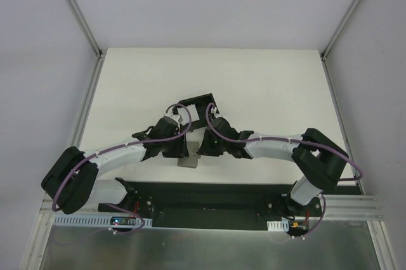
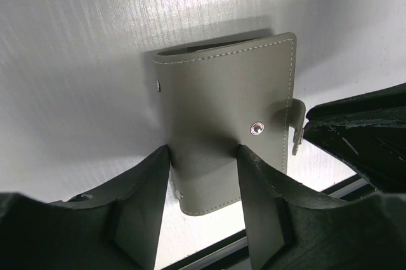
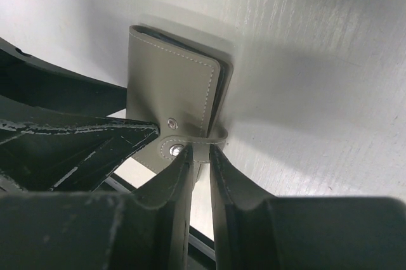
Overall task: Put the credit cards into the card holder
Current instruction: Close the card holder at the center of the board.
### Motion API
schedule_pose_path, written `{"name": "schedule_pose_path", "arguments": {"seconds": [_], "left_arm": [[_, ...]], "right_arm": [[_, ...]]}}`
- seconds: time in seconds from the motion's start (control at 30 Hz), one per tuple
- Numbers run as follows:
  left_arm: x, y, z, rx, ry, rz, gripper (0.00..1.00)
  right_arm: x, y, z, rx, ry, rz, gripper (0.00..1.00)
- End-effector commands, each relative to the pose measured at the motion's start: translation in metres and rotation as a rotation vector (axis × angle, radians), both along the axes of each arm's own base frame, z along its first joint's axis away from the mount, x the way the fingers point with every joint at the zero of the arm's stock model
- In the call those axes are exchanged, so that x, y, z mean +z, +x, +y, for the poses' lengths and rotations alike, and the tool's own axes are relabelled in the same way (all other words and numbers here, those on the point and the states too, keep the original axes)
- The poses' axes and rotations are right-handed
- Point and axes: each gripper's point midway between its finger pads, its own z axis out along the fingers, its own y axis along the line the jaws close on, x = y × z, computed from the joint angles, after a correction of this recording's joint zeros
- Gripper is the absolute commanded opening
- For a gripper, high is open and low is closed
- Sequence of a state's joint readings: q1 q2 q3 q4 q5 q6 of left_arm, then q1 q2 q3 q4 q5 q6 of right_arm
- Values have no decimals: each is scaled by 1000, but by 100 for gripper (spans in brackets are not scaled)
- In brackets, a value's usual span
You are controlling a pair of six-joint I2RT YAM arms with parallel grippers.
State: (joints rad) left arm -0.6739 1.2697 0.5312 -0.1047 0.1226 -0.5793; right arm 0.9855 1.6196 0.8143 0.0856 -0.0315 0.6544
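Observation:
A closed grey wallet (image 1: 188,161) lies flat on the white table between both grippers. It also shows in the left wrist view (image 2: 222,99) and the right wrist view (image 3: 171,86). My left gripper (image 2: 203,162) is open, its fingertips (image 2: 155,168) resting on the wallet's cover. My right gripper (image 3: 201,156) is shut on the wallet's snap strap (image 3: 209,138) at the wallet's edge. The black card holder (image 1: 196,106) stands just beyond the grippers. No credit cards show; only a dark edge shows inside the wallet.
White enclosure walls with metal posts (image 1: 76,10) stand on the left, right and back. A black base plate (image 1: 209,197) runs along the near edge in front of the wallet. The two arms (image 1: 120,153) meet at mid-table.

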Motion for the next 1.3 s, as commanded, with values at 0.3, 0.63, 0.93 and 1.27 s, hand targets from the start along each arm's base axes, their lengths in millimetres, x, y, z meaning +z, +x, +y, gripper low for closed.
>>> {"name": "schedule_pose_path", "arguments": {"seconds": [0.3, 0.63, 0.93, 1.27], "left_arm": [[-33, -40, 23, 41, 94, 168, 40], [-36, -42, 24, 81, 92, 182, 39], [-36, -41, 26, 98, 94, 177, 40], [-35, -42, 25, 104, 86, 175, 42]], "right_arm": [[9, 0, 27, 34, 49, -3, 20], [12, -8, 24, 61, -11, -34, 20], [21, 0, -2, 5, -114, -112, 22], [16, -3, 12, 22, -78, -77, 21]]}}
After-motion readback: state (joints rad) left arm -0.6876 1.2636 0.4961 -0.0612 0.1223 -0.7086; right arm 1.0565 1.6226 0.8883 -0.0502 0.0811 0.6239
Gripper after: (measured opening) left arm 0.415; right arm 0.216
